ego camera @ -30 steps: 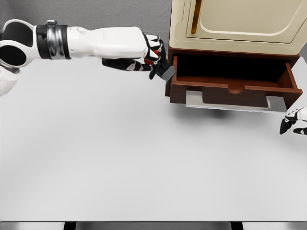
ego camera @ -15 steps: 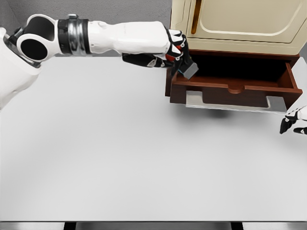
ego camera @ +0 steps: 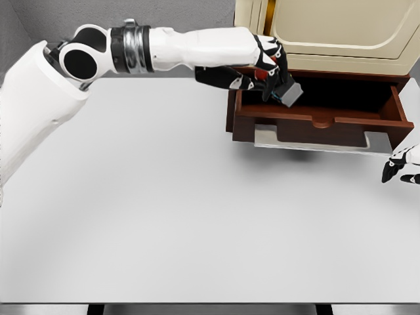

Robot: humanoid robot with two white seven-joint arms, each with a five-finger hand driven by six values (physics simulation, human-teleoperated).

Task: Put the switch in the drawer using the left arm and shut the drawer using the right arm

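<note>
The left hand (ego camera: 268, 69) is reaching along the surface's (ego camera: 164, 216) far edge, gripping the grey switch (ego camera: 289, 94) and holding it over the left part of the open drawer (ego camera: 321, 118), under the cream cabinet (ego camera: 328, 33). The right hand (ego camera: 401, 165) is showing at the right edge, fingers curled, holding nothing.

No readable text, labels, brands, numbers or signs anywhere in view. Cabinet (ego camera: 328, 33) at 1 o'clock: plain cream panels, unmarked. Drawer (ego camera: 315, 118) front: bare brown wood. Switch (ego camera: 289, 94) in the left hand (ego camera: 266, 65): grey face, no lettering discernible. Table (ego camera: 197, 216): blank.
</note>
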